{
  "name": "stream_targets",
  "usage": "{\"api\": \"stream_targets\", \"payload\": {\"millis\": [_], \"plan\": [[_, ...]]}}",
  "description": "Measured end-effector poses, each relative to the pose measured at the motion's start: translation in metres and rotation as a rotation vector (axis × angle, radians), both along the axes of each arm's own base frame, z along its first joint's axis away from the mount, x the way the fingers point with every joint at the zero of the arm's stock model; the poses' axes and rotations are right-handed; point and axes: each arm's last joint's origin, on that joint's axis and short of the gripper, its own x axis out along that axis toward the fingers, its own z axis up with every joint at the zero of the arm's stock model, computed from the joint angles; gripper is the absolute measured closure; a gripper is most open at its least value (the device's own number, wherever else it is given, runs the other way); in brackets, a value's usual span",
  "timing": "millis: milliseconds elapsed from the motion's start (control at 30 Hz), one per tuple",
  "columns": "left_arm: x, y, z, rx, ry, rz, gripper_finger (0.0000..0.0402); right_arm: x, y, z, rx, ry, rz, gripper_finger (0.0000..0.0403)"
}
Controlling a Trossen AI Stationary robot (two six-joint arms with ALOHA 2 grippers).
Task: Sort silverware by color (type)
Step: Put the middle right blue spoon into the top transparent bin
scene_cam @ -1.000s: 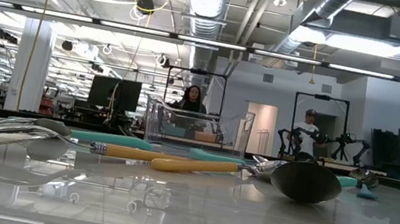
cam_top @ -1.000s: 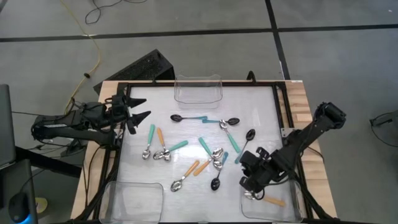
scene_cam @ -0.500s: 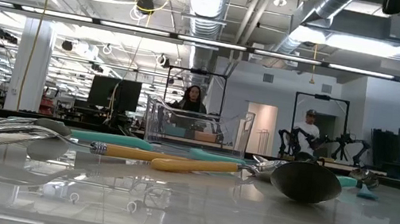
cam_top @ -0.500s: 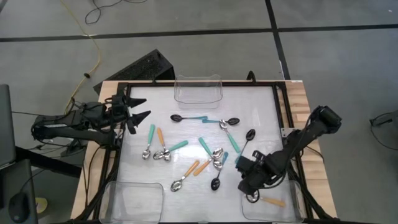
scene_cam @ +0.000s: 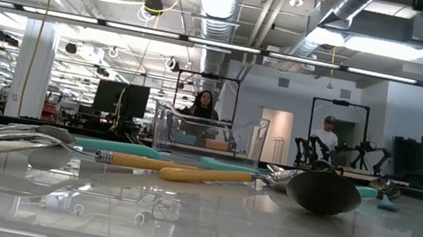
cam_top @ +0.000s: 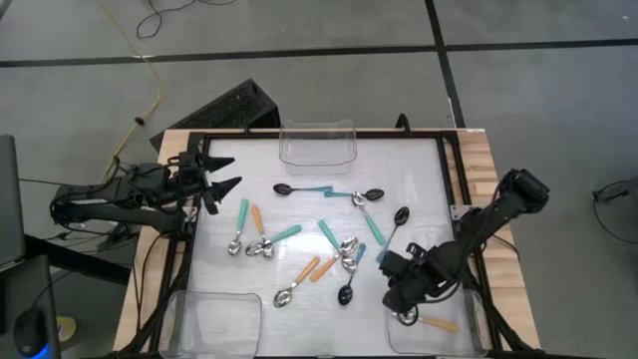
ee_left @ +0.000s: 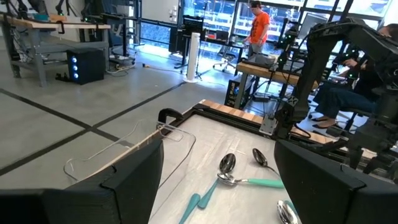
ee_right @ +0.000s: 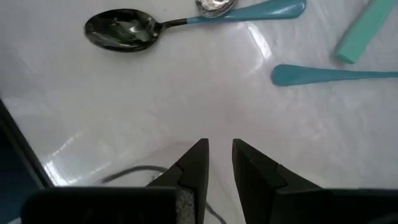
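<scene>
Across the white surface (cam_top: pixel 419 179) you have 3 clear plastic bins at the edges: 1 at the far edge (cam_top: pixel 317 142), 1 at the near left corner (cam_top: pixel 211 324) and 1 at the near right corner (cam_top: pixel 469 334). Your left gripper (cam_top: pixel 225 175) waits at the left edge, its fingers spread wide with nothing between them. Your right gripper (cam_top: pixel 404 299) sits low at the near right bin's rim, its fingers (ee_right: pixel 194 168) drawn close with a narrow gap and nothing held. The spoons (cam_top: pixel 344 249) lie scattered mid-surface, well apart from the left gripper and just beside the right one. An orange-handled spoon (cam_top: pixel 424 321) lies in the near right bin. Just beyond your right fingers lies a black-bowled teal spoon (ee_right: pixel 186 22), apart from them.
</scene>
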Motion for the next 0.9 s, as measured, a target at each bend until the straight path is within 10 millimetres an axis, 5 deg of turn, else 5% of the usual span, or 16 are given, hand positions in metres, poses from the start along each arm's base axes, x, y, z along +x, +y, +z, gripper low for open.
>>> {"api": "stream_targets", "payload": {"millis": [433,900], "plan": [[0.000,0.000,0.000,0.007,0.004,0.000,0.0109,-0.006,0.008,0.000,-0.018,-0.041,-0.019,0.0305],[0.000,0.000,0.000,0.005,0.006,-0.006,0.0109,0.042,-0.045,0.004,-0.212,-0.129,0.260,0.0301]]}}
